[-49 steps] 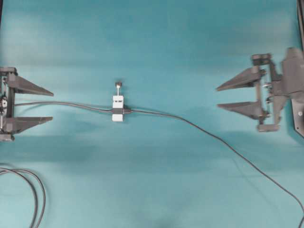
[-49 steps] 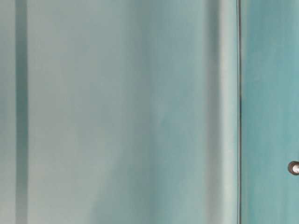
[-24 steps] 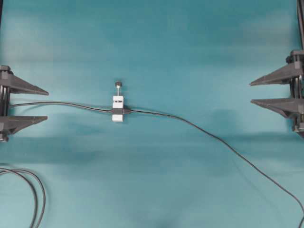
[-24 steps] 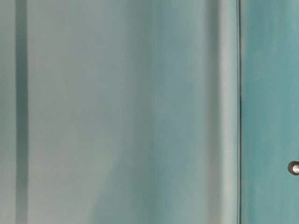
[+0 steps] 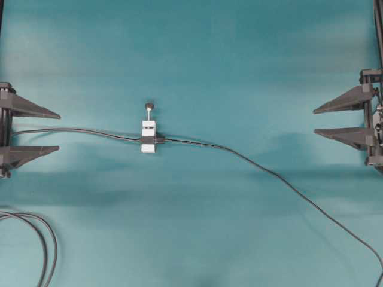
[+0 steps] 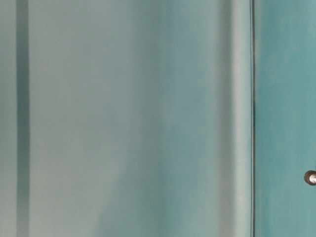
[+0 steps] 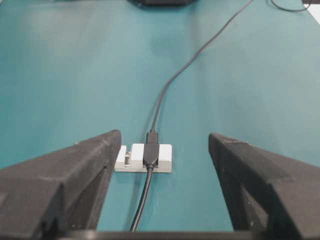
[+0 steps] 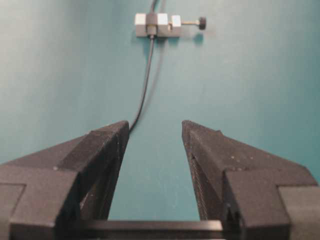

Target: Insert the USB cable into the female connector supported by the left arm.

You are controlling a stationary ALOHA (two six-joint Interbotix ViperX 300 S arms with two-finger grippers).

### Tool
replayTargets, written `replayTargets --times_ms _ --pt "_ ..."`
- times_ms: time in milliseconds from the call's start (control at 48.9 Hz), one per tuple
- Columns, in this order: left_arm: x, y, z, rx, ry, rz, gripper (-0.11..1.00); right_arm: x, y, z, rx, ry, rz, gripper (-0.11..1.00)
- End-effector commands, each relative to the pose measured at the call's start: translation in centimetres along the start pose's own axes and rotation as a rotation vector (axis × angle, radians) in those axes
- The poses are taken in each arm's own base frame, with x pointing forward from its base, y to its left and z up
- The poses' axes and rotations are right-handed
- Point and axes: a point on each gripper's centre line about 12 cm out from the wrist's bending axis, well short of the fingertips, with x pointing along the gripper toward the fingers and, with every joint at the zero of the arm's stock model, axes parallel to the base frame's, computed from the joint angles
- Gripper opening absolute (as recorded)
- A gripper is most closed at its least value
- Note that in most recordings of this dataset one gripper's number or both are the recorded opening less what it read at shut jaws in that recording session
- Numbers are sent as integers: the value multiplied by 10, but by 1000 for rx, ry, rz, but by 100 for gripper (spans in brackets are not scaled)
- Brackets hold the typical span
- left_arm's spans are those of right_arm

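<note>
Now that I have pulled the right gripper (image 5: 315, 121) back to the table's (image 5: 197, 54) edge, both it and the left gripper (image 5: 58, 131) sit spread wide and empty. Mid-table, the USB cable (image 5: 239, 156) looks seated in the female connector (image 5: 148, 140), so I judge the job done.

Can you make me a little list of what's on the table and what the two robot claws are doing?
table: teal
connector: black socket on a white block, mid-table
cable: thin, dark, appears plugged into the connector
looped cables: bottom left corner
left gripper: open, empty, at the left edge
right gripper: open, empty, at the right edge
touching the block: neither gripper
</note>
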Motion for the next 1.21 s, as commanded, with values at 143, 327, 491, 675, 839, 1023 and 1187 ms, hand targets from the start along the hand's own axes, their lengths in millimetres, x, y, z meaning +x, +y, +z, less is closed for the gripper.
replayTargets --times_ms 143,327,491,675,839,1023,1187 --pt "1 0 5 -1 -14 -2 83 2 0 10 -3 -23 0 54" --pt "1 -1 5 2 -16 -5 83 2 0 11 -6 -24 -1 55" --pt "1 -1 5 2 -16 -5 83 2 0 12 -6 -28 -1 54" --pt "1 -1 6 10 -22 -4 83 2 0 13 -6 -31 -1 54" --pt "1 -1 6 10 -22 -4 83 2 0 14 -5 -32 -1 55" --pt "1 -1 6 11 -20 -4 83 2 0 13 -5 -29 -1 55" --pt "1 -1 6 11 -20 -4 83 2 0 13 -5 -29 -1 55"
